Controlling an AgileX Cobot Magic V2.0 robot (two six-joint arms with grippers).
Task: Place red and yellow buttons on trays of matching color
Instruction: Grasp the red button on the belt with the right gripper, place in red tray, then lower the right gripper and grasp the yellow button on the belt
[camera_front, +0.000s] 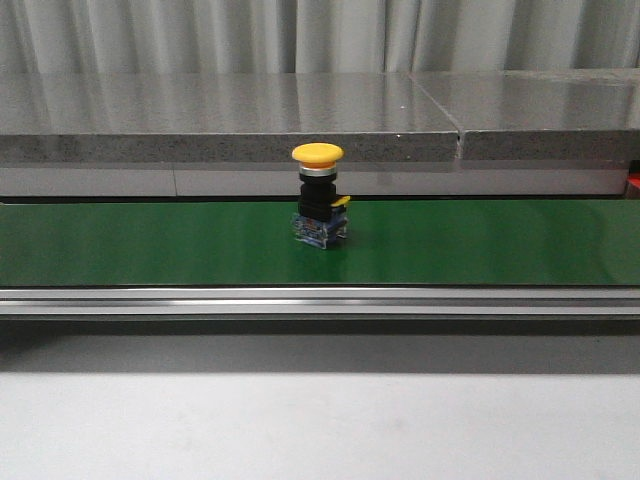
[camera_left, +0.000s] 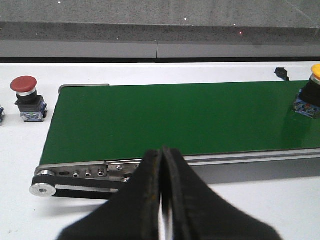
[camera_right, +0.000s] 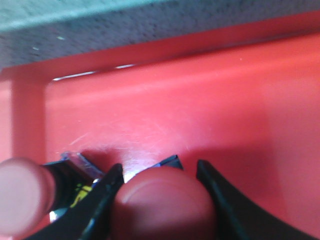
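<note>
Green conveyor belt (camera_front: 150, 243) is running across mid frame on white table (camera_front: 320, 425), yellow button (camera_front: 319, 196) standing upright at its center. Left wrist view: red button (camera_left: 28, 98) sitting on table at left.

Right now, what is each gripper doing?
Left gripper: shut, empty.
Right gripper: around a red button over the red tray; grip cannot be told.
</note>
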